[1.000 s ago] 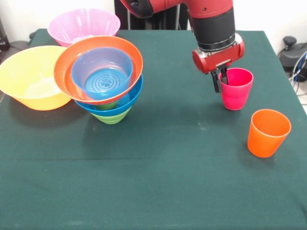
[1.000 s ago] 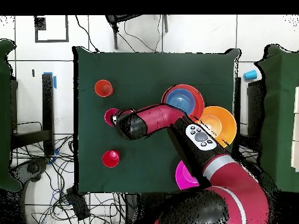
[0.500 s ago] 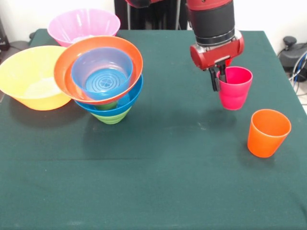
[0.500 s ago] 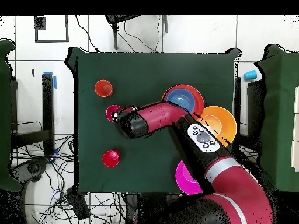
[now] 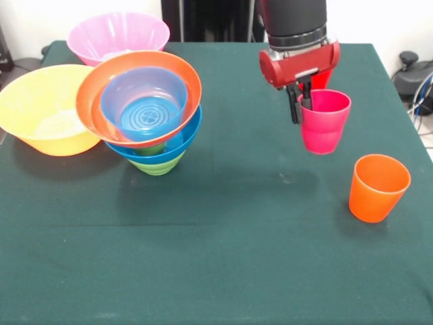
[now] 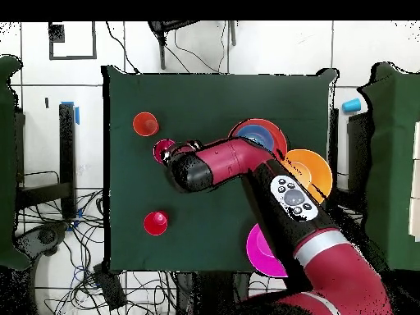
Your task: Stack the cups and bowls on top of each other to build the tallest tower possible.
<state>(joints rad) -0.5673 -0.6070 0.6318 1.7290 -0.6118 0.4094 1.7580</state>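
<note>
Jaws pinch the rim wall of the magenta-pink cup [image 5: 325,120], one finger inside the mouth and one outside, on the side facing the tower [image 5: 143,112]; the gripper [image 5: 298,103] hangs from the red and black arm [image 6: 246,160] directly above that rim. The cup looks clear of the green table [image 5: 216,257], with a faint shadow under and beside it, so it is judged lifted rather than standing.

Taking the tower as landmark: it sits well apart from the held cup, across an open stretch of cloth. Its visible layers are the small green bowl [image 5: 157,164] at the base, the wide blue bowl [image 5: 183,143] on that, then the shallow orange-red bowl [image 5: 139,96] tilted toward the camera, with the small translucent blue bowl [image 5: 144,103] nested in it. The big yellow-orange bowl [image 5: 42,116] touches the tower on its side away from the cup, and the big pink bowl [image 5: 118,35] stands just behind the tower. The orange cup [image 5: 378,187] stands beyond the held cup, farther again from the tower. Overhead, a red cup [image 6: 156,222] stands alone, well apart from the tower.

Such a cup is probably light, stiff and slick, so a one-wall rim pinch may let it swing or slip. The tilted top bowls look an unsteady seat; setting it down gently, centred in the translucent bowl, seems wise.
</note>
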